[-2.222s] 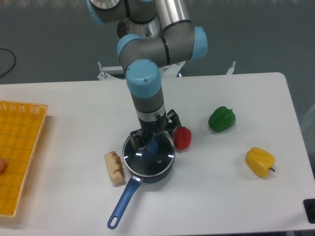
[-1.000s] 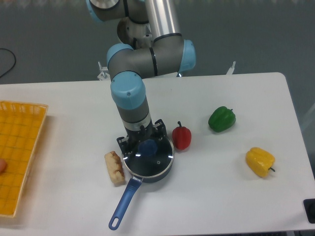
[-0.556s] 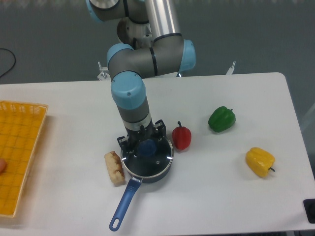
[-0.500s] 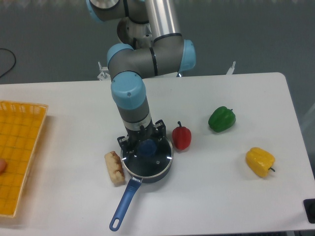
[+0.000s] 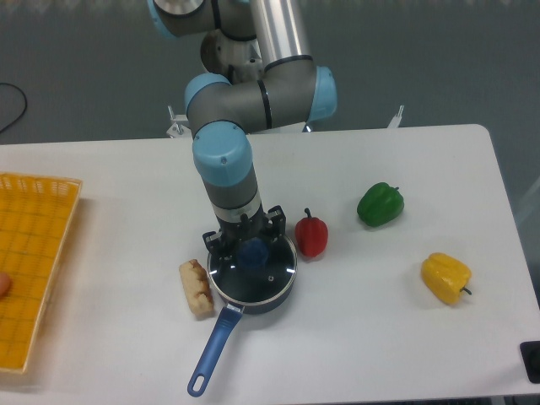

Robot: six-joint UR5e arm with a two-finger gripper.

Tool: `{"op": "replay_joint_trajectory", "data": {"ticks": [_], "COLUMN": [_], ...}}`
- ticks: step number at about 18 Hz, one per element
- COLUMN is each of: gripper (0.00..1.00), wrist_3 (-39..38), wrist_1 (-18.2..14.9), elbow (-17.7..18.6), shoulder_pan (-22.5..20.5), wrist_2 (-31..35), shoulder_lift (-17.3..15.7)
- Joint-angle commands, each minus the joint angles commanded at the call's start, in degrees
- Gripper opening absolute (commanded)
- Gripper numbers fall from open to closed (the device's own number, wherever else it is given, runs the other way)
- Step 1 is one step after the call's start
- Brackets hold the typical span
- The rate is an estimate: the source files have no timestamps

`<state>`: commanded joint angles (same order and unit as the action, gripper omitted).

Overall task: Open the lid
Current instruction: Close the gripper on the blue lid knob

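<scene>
My gripper [image 5: 245, 246] is positioned directly over the lid [image 5: 252, 270], which sits on the saucepan [image 5: 240, 305], with its fingers straddling the blue knob [image 5: 252, 253]; whether they are clamped on the knob cannot be determined from this view. The grasp step appears to be in hand. The next move calls for confirmed closure on the knob, followed by a straight vertical lift clear of the pan rim.

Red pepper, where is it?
The red pepper sits on the table near the middle of the camera view, just right of the saucepan, with the green pepper further right.
</scene>
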<state>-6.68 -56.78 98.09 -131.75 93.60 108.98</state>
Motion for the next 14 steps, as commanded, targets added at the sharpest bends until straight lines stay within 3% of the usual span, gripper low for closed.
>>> {"op": "replay_joint_trajectory", "data": {"ticks": [3,6,14], "gripper": [0.88,0.94,0.91], "wrist_3": [0.00,0.00,0.00], "wrist_1": [0.09,0.17,0.18], "elbow": [-0.35,-0.27,-0.09], "shoulder_pan": [-0.35,-0.35,-0.62], "wrist_2": [0.17,0.44,0.35], "shoulder_lift": [0.09,0.26,0.53]}}
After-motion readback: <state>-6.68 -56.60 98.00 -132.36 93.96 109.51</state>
